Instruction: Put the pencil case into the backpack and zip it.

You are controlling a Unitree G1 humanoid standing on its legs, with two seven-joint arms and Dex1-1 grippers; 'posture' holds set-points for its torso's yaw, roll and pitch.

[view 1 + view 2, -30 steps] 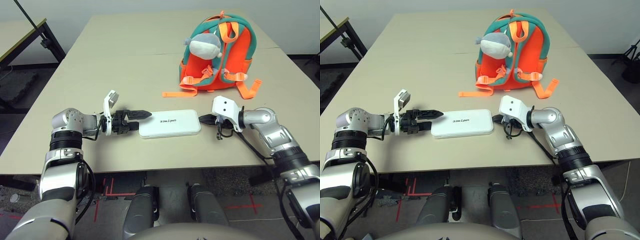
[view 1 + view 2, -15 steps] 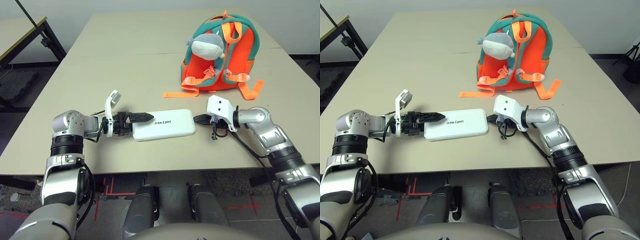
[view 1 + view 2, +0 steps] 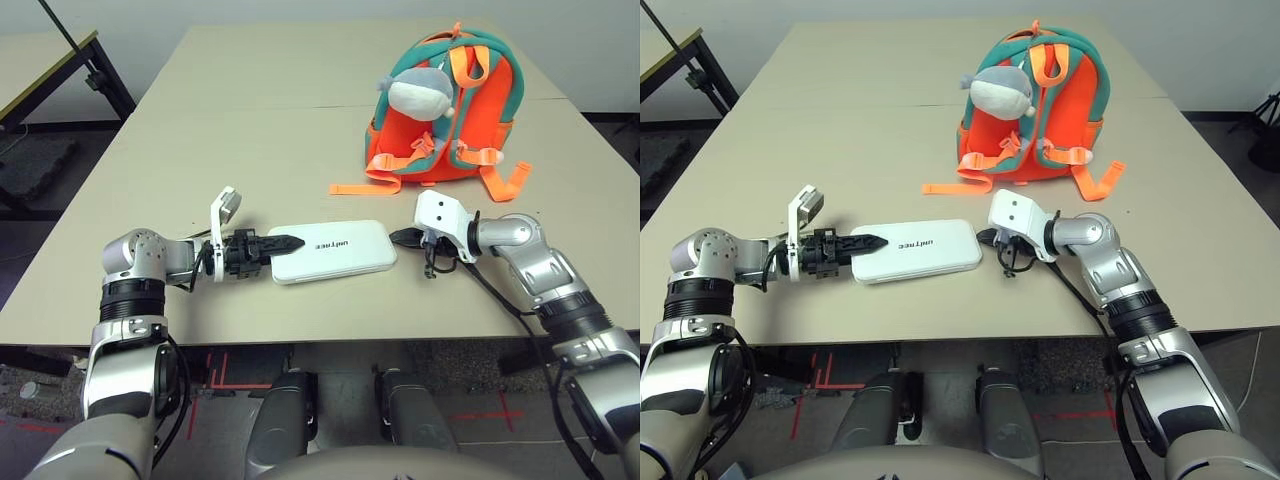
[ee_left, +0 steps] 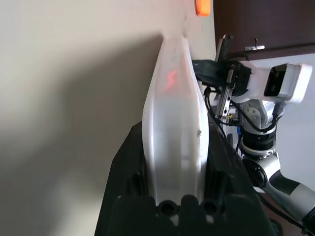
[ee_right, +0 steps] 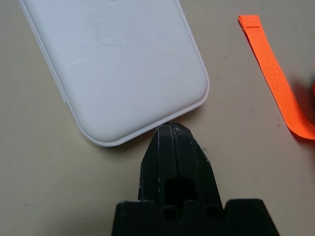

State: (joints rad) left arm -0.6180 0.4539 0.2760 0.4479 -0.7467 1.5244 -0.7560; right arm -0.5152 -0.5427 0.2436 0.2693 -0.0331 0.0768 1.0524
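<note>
pencil case (image 3: 332,252) clamped at its 9 o'clock end by left gripper (image 3: 283,242) | right gripper (image 5: 175,135) pressed together, tip at its 3 o'clock end | backpack (image 3: 440,115) at 1 o'clock

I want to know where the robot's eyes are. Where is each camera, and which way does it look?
Head eyes: down over silver forearms at the pencil case and backpack.
Left wrist: along the left gripper, fingers either side of the case's edge.
Right wrist: along the shut right gripper, tip at the case's end.
All share the case.
</note>
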